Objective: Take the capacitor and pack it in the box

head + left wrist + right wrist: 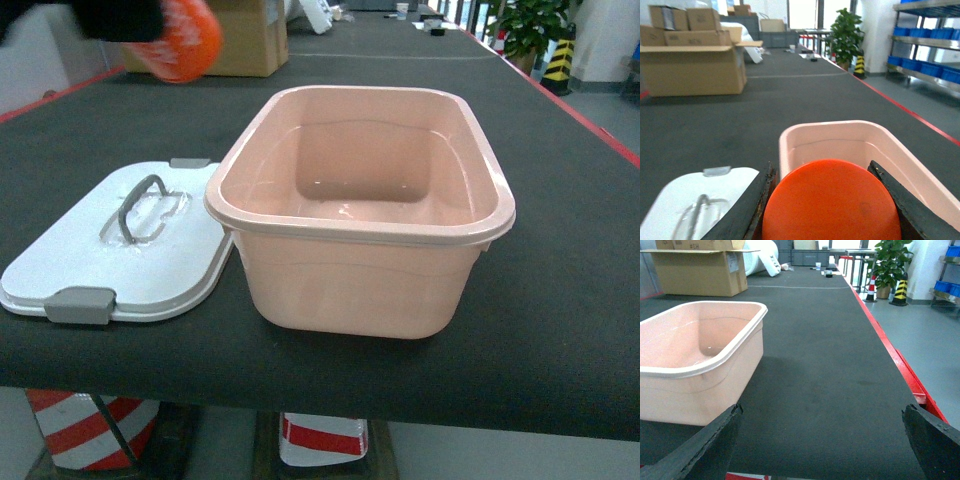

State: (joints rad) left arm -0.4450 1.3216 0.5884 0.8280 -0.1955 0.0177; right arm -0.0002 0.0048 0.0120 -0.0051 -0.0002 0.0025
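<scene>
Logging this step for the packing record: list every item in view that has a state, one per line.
box: open, upright, empty
lid: off, flat on the table beside the box, touching it
capacitor: held, raised, not yet in the box
left gripper: shut on the capacitor
right gripper: open, holding nothing
cardboard carton: flaps open

Left gripper (pixel 830 200) with black, rough-edged, wedge-shaped fingers (pixel 747 210), right gripper (pixel 822 450) with matching dark, coarse-textured fingers (pixel 705 447), blurred black arm section above the lid (pixel 70 255)
</scene>
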